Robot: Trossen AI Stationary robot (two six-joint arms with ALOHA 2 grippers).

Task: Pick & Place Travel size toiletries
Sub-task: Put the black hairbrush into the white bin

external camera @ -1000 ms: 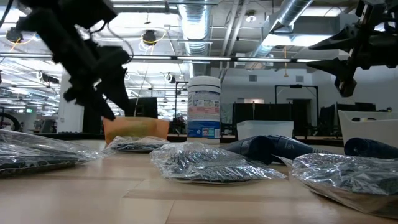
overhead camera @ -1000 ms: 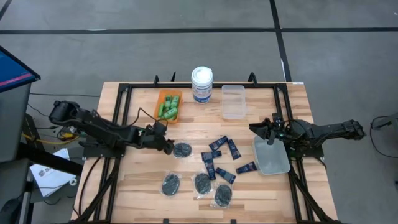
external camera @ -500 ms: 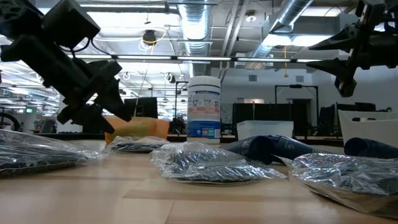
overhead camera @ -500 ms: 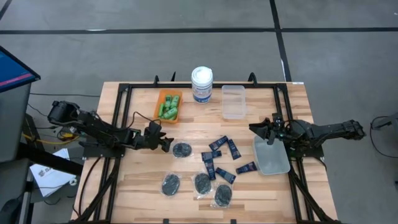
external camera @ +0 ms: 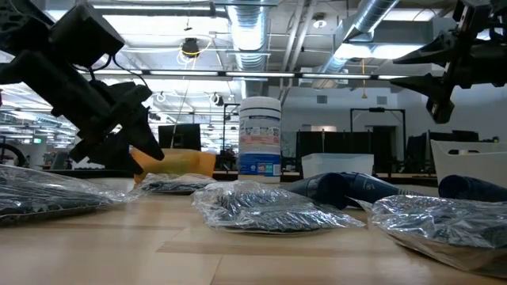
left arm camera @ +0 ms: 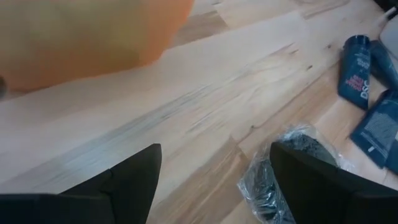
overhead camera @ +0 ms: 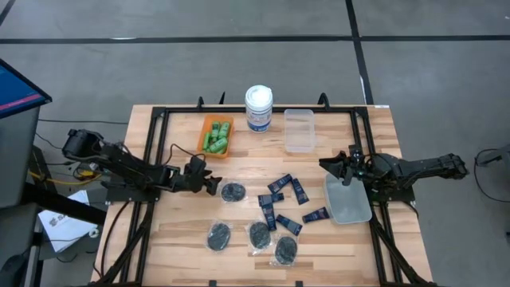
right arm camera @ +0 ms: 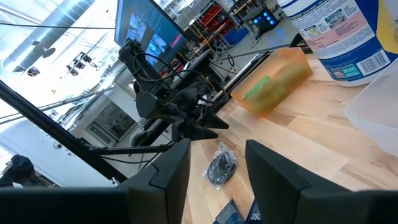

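From above, the left gripper [overhead camera: 213, 184] has drawn back over the last second from the black disc packet [overhead camera: 233, 191] nearest it and now hovers just beside that packet, fingers spread and holding nothing. The packet lies where it did, so the pick looks not yet made. 3 more disc packets [overhead camera: 259, 234] sit toward the near edge, the dark blue tubes [overhead camera: 285, 201] are scattered mid-table, and the green bottles [overhead camera: 215, 137] already fill the orange bin [overhead camera: 205, 127]. The right gripper [overhead camera: 335, 166] has not moved; it waits, fingers apart and empty, above the clear tray [overhead camera: 349, 209]. A clear bin [overhead camera: 299, 130] and a white canister [overhead camera: 258, 107] stand at the far edge of the pale wooden table [overhead camera: 183, 239].

At table height, the left gripper [external camera: 135, 119] hangs lower and farther back than a second ago, just above the wood. Crinkled packets [external camera: 269, 207] fill the foreground; behind are ceiling ducts and strip lights.

The left wrist camera shows its 2 fingers [left arm camera: 134, 174] spread, the packet [left arm camera: 286, 168] beside one of them.

The right wrist camera looks across to the orange bin [right arm camera: 273, 81] and a room of monitors.
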